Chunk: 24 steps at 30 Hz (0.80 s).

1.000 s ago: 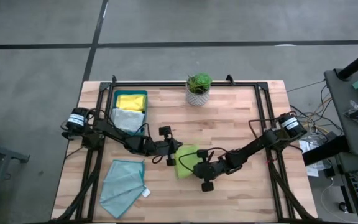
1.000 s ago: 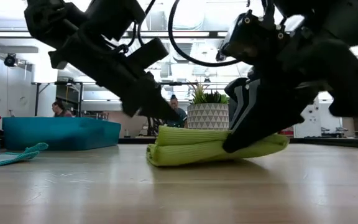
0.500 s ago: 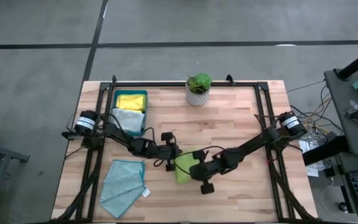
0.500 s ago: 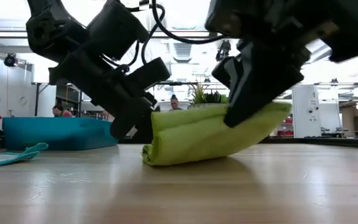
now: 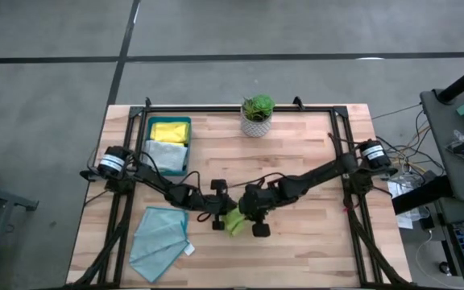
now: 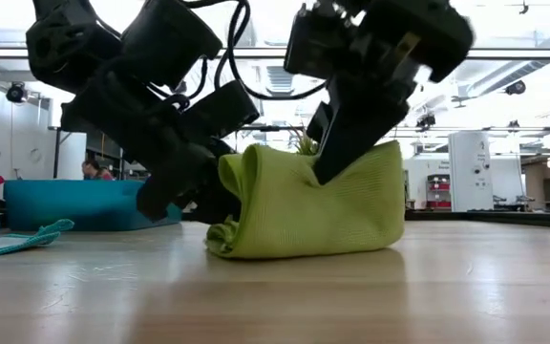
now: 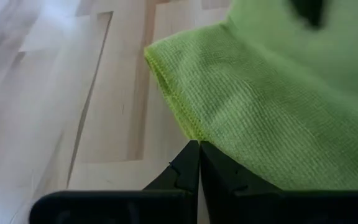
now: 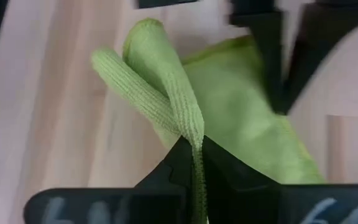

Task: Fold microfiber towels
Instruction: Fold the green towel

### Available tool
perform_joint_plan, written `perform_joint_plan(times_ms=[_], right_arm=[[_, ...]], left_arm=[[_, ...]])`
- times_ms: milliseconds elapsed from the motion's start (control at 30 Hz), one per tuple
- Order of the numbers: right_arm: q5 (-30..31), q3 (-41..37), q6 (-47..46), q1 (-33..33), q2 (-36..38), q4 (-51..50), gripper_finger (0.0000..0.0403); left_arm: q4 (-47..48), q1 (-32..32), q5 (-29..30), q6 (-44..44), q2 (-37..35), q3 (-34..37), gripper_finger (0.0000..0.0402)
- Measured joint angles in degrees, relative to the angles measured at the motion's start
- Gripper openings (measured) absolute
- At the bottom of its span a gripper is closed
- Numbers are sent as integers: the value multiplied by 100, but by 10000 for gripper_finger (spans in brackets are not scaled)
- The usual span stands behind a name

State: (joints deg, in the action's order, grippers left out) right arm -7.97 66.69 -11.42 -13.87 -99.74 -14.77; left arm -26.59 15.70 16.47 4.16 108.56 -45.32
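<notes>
High view: I see both arms meeting near the front middle of the wooden surface (image 5: 296,242), with the lime green towel (image 5: 234,223) bunched small between them. My left gripper (image 5: 218,214) sits just left of the towel, jaws shut and empty at its edge; left wrist view shows the two fingers (image 7: 191,168) pressed together with the hemmed corner lying free ahead of their tips. My right gripper (image 5: 254,217) is just right of it, jaws clamped on a doubled fold, the cloth running down between the fingers (image 8: 180,160) in the right wrist view. Low view: towel (image 6: 304,205) raised on the right side, lower fold resting on the surface. Light teal towel (image 5: 159,240) lies flat front left. Teal tray (image 5: 186,145) at back left holds a yellow towel (image 5: 169,131) and pale grey towel (image 5: 164,153). Potted plant (image 5: 257,114) at back centre.
</notes>
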Motion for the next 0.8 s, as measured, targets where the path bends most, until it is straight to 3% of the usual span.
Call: perform_joint_plan(times_ms=[633,800], right_arm=[[-1,-30,531,532,-325,128,13],[-1,-30,510,593,-341,178,13]], left_arm=[[9,13,-183,74,28,-59,1],[265,46,-206,221,-74,-57,17]])
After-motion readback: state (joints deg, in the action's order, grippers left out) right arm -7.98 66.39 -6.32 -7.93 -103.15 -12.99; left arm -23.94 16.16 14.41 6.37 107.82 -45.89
